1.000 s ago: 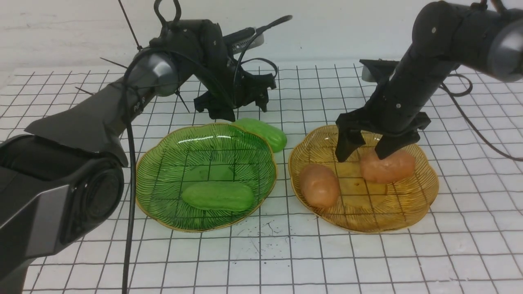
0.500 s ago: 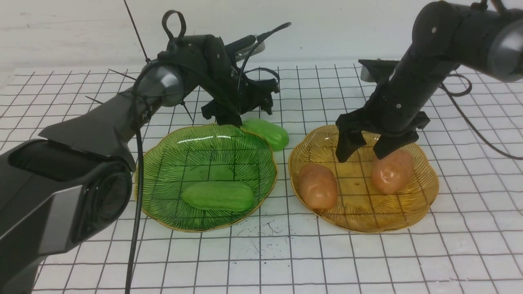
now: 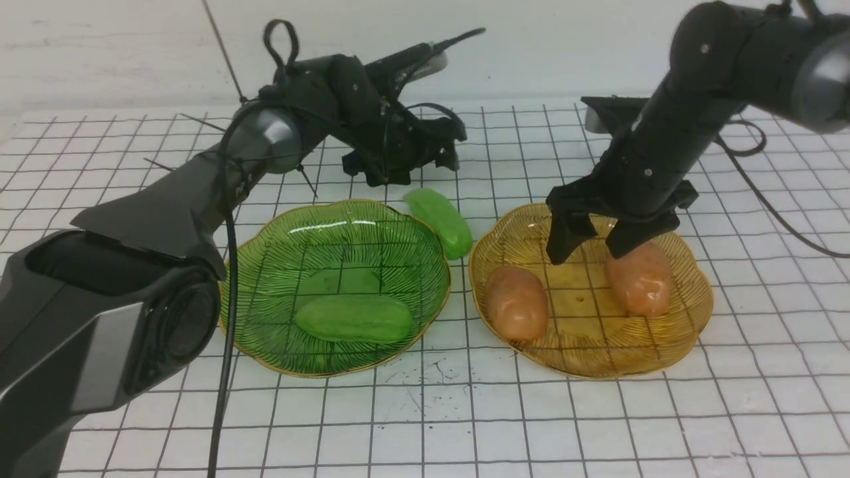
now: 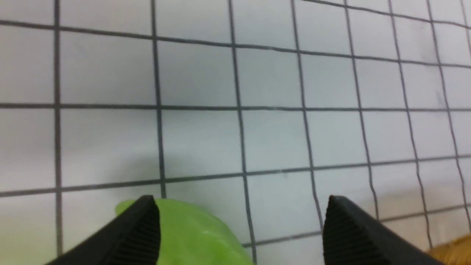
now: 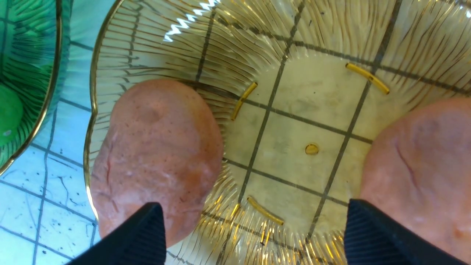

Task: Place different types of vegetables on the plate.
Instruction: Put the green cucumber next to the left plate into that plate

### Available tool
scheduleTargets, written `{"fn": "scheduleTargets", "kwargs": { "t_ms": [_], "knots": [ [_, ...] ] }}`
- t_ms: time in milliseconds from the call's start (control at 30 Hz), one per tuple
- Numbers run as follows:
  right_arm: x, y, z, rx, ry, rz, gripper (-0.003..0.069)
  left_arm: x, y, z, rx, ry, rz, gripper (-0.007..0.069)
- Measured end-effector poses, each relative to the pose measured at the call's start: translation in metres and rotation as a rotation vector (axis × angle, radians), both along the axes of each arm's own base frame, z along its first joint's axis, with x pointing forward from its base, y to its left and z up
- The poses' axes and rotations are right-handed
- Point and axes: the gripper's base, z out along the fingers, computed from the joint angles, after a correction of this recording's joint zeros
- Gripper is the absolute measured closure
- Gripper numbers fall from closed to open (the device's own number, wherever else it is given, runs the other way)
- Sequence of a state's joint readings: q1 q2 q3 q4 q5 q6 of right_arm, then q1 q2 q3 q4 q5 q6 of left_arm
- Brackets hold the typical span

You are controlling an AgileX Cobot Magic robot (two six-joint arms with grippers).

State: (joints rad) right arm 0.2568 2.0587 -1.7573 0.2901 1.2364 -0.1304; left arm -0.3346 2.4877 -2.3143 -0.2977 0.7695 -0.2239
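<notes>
Potato [image 3: 641, 279] settles in amber plate [image 3: 591, 373], right fingers [image 3: 564, 240] spread; left fingers [image 4: 141, 235] spread, retreating. The cucumber [image 3: 441, 222] rolls right on desk [image 3: 465, 425], still unplaced.

Btwn R fingers [image 5: 136, 235]: amber ribbed glass plate [image 5: 294, 121] floor, free.
By R tips: orange-brown egg-shaped plastic potato [image 5: 154, 154] one side, second potato [image 5: 423, 165] other.
Btwn L fingers [image 4: 132, 232]: white gridded tabletop [image 4: 272, 140], free; light-green plastic cucumber [image 4: 191, 235] by one tip.

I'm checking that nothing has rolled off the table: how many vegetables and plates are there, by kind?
Green cucumbers: 2
Orange-brown potatoes: 2
Plates: 2
Total: 6
</notes>
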Motion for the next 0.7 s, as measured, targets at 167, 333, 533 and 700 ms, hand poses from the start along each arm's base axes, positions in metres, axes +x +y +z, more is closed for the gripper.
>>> {"fn": "scheduleTargets", "kwargs": {
  "t_ms": [167,333,533,700],
  "knots": [
    [0.0,0.0,0.0,0.001,-0.001,0.004,0.0069,-0.003,0.0,0.001,0.016,0.03,-0.017,0.0087],
    [0.0,0.0,0.0,0.001,-0.001,0.005,0.0069,-0.002,0.001,-0.009,0.042,0.052,-0.023,0.0087],
    [0.0,0.0,0.0,0.001,-0.002,0.008,0.0069,-0.001,0.001,-0.019,0.053,0.07,-0.026,0.0087],
    [0.0,0.0,0.0,-0.001,-0.006,0.021,0.0069,-0.002,0.001,-0.02,0.055,0.075,-0.028,0.0087]
  ]
}}
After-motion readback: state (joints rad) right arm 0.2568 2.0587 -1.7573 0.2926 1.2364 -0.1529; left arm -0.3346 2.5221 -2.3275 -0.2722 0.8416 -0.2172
